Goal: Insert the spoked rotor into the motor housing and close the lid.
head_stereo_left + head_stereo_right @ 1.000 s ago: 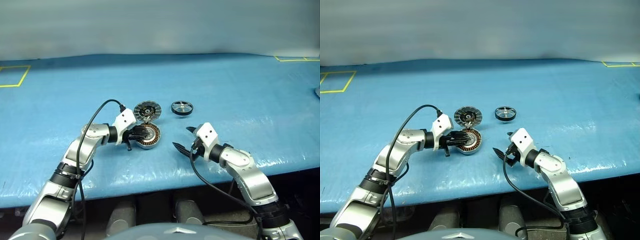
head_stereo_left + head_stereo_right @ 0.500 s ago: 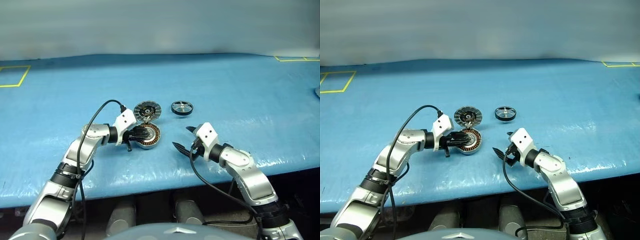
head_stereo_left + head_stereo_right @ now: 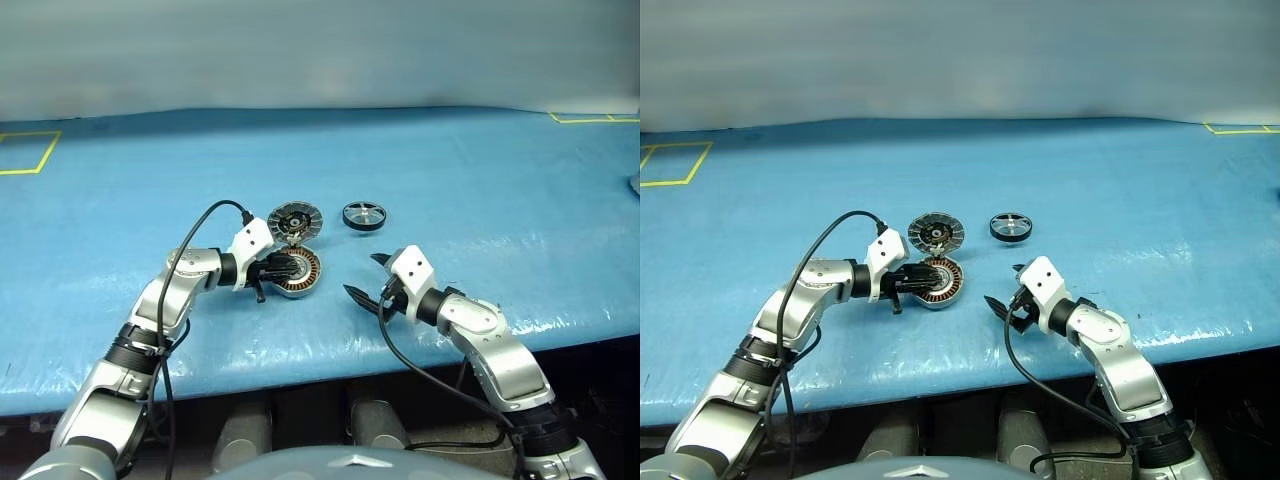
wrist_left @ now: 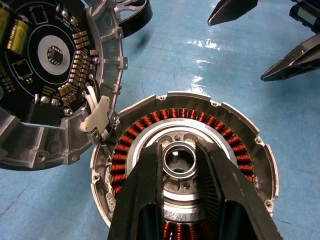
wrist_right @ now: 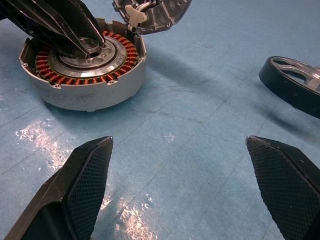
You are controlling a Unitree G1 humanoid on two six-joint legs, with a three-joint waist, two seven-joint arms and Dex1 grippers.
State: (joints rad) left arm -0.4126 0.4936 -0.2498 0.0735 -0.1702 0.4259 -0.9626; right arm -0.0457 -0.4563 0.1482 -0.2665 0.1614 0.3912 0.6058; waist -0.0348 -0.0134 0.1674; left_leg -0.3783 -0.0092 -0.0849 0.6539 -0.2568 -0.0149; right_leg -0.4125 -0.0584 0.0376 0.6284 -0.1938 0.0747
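housing: round grey metal cup, copper winding ring, mid-desk toward front edge | lid: ribbed rim, hinged open, circuit face up | rotor: black ring, silver spokes, flat beside | left end effector: clamped on silver centre bearing | right end effector: spread wide, empty | desk: blue, shiny

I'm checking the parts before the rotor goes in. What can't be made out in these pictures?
- Motor housing: in the left wrist view the left gripper, closed on the centre bearing, covers its near windings.
- Lid: left wrist view, cut off by the frame edge; its outer face is turned away.
- Spoked rotor: right wrist view, cut off by the edge; in the left eye view too small to count spokes.
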